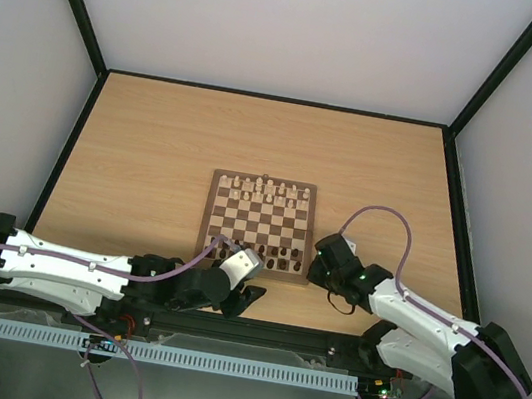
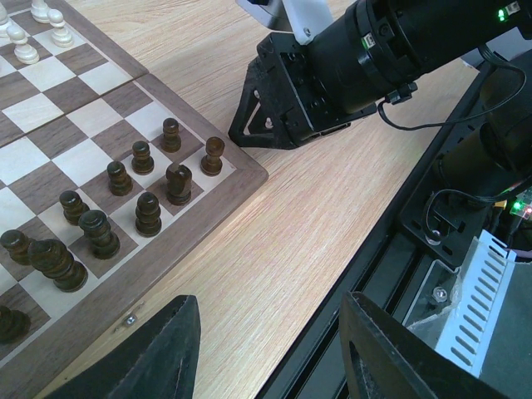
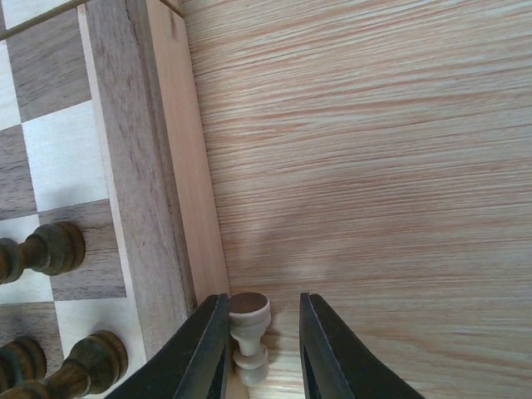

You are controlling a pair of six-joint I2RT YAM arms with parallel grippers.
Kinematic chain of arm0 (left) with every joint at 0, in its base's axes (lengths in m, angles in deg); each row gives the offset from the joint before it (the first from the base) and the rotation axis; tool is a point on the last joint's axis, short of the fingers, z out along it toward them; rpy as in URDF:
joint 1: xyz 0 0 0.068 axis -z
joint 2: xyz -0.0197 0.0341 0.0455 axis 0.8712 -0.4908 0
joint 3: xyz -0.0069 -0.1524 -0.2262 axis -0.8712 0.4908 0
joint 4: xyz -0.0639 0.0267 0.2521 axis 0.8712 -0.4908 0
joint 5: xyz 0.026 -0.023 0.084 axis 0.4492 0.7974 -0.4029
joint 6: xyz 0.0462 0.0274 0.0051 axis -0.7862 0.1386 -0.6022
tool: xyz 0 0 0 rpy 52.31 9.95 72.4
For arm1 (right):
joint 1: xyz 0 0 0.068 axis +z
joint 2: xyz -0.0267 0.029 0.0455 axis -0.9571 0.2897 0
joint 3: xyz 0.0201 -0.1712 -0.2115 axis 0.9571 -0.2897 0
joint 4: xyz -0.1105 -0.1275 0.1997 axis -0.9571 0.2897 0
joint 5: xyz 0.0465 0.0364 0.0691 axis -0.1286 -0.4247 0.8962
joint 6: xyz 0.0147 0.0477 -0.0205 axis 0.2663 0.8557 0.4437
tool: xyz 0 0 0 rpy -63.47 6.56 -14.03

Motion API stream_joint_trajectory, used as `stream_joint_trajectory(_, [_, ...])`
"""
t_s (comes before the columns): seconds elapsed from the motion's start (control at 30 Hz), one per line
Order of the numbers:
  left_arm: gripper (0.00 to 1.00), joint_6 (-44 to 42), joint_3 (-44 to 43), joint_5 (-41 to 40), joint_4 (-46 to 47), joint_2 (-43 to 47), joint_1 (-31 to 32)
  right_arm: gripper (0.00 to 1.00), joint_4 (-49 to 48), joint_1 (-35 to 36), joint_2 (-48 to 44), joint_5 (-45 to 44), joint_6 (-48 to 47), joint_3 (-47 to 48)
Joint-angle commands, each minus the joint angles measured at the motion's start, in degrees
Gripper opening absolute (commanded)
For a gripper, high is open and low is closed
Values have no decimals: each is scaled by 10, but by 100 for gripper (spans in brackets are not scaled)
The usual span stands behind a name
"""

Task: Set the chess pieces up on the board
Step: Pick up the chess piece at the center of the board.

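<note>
**Q:** How far has the set-up got?

**A:** The pale chess pieces (image 1: 267,192) stand in rows along the board's (image 1: 209,221) far edge. One pale pawn (image 3: 249,320) is on the table (image 1: 154,141), just beside the board's right edge.

**Q:** And your grippers?

**A:** Your right gripper (image 3: 264,357) straddles that pawn, its jaws narrowly parted and nothing clamped. Your left gripper (image 2: 270,357) hangs agape and empty. The far rows are too small to count.
</note>
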Motion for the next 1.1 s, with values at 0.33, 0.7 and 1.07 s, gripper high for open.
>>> stream_joint_trajectory(0.33, [48, -3, 2, -9, -2, 3, 6, 25, -30, -2, 40, 23, -7, -3])
stream_joint_trajectory(0.7, [48, -2, 4, -8, 2, 1, 5, 16, -20, -2, 26, 19, -7, -6])
stream_joint_trajectory(1.07, [60, 2, 6, 2, 31, 3, 5, 15, 83, -3, -60, -34, -22, 52])
